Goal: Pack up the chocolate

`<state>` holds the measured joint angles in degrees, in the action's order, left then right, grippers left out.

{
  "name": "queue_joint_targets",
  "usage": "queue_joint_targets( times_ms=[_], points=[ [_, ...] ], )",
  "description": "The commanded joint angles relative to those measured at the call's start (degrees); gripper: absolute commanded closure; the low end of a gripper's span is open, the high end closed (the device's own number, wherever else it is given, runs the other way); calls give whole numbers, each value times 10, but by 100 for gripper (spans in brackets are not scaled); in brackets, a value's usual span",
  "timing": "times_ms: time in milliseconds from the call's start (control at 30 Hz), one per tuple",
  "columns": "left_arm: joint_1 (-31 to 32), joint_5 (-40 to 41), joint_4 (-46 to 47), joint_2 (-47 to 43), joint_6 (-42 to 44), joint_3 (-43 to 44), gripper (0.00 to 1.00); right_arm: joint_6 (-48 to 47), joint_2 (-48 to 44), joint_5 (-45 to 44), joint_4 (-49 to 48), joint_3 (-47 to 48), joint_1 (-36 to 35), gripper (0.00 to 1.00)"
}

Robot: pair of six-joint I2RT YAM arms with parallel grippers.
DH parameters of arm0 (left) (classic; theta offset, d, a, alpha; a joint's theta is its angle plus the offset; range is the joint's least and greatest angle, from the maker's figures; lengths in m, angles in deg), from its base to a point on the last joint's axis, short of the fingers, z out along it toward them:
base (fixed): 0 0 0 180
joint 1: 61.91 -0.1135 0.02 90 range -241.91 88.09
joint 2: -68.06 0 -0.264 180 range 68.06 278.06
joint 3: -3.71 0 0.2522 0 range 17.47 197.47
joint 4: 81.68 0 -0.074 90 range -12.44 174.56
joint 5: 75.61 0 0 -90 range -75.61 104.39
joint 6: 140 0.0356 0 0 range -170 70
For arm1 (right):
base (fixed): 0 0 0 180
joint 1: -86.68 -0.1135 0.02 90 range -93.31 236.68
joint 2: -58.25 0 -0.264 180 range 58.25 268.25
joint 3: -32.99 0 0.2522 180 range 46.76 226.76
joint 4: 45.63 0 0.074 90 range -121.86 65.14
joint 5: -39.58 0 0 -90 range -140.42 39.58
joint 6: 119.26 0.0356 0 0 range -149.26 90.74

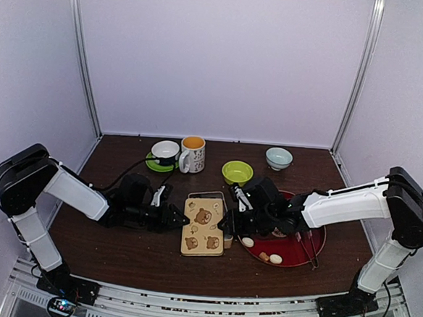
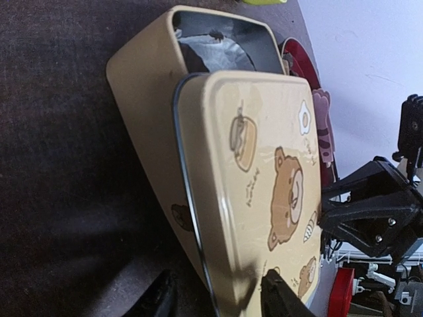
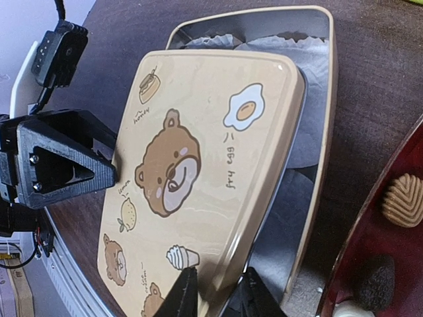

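At the left, the left gripper (image 1: 182, 219) is seen with its jaws partly apart astride the near edge of the lid (image 3: 198, 165). One finger (image 2: 162, 298) stands clear of the rim, so no firm hold is judged there. The lid, printed with bears, is laid askew over the tin base (image 3: 325, 99), whose far end is left uncovered. Crinkled paper liners are seen inside, but whether any sweet lies in them cannot be told.

On the opposite edge of the lid, the right gripper (image 3: 218, 290) is closed narrowly, and the rim is pinched between its fingers.

Further right, the chocolate (image 3: 403, 198) is found on the red plate (image 1: 316, 254), just beside the tin: a ridged tan piece, a dark one and pale ones. Each piece is judged light and rigid yet brittle, easily marked or crushed, and the rounded ones are likely to roll or slip. A gentle pinch from above, across the widest middle, is advised.
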<state>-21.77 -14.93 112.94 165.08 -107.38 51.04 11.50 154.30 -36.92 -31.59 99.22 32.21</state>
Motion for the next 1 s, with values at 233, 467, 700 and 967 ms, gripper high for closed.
queue_joint_targets(
  times_ms=[233, 467, 700, 967],
  points=[
    [1, -25, 85, -13, -5, -9, 69, 0, 5, 2, -12, 10, -7, 78],
    [0, -29, 102, -36, -12, -14, 74, 10, -3, -11, -22, 4, -7, 78],
    [1, -45, 109, -52, -18, -12, 80, 7, -14, -29, -18, 1, -8, 77],
    [1, -75, 123, -67, -36, -2, 90, 6, -28, -37, -20, -1, -7, 76]
  ],
)
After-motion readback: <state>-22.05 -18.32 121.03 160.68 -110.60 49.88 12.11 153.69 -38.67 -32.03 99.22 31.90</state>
